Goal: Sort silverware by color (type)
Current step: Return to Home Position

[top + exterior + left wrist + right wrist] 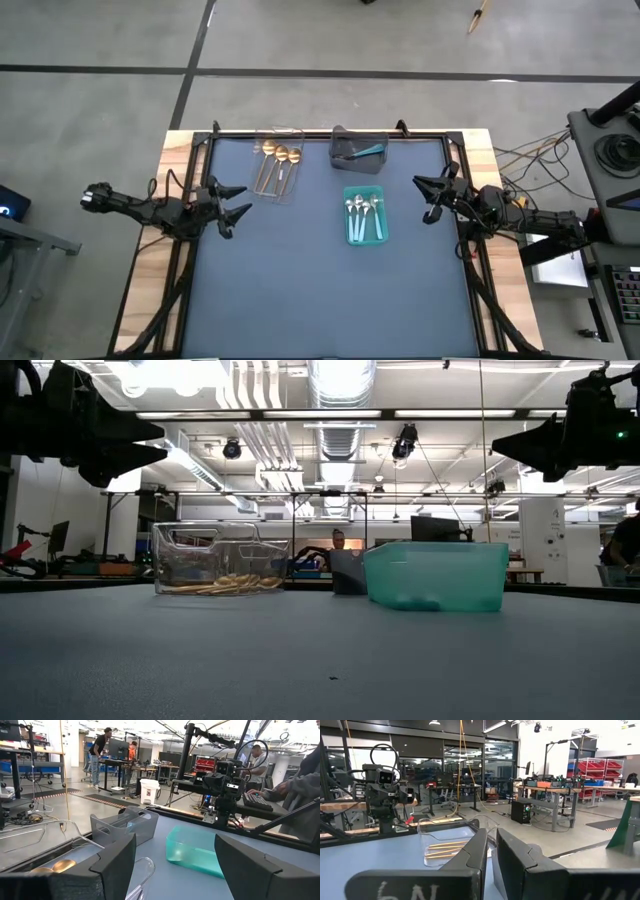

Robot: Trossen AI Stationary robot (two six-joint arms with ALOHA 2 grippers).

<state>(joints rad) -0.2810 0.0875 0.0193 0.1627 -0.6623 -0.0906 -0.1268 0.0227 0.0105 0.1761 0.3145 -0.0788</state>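
High view: a dark mat (320, 290) covers the table, with concrete floor around it. Gold spoons (281, 154) lie in the clear bin (280, 196), light-blue-handled spoons (364, 207) in the teal bin (365, 238), and a teal-handled spoon (371, 152) in the grey bin (345, 140), its bowl hard to make out. The left gripper (240, 200) hovers spread wide and empty at the mat's left edge. The right gripper (424, 198) hovers nearly closed and empty at the right edge. From table height, the teal bin half hides the grey one.

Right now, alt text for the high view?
Overhead view of a dark mat holding three bins: a clear bin of gold spoons, a grey bin with a teal-handled spoon, a teal bin of light-blue-handled spoons. Left gripper and right gripper hover at the sides.
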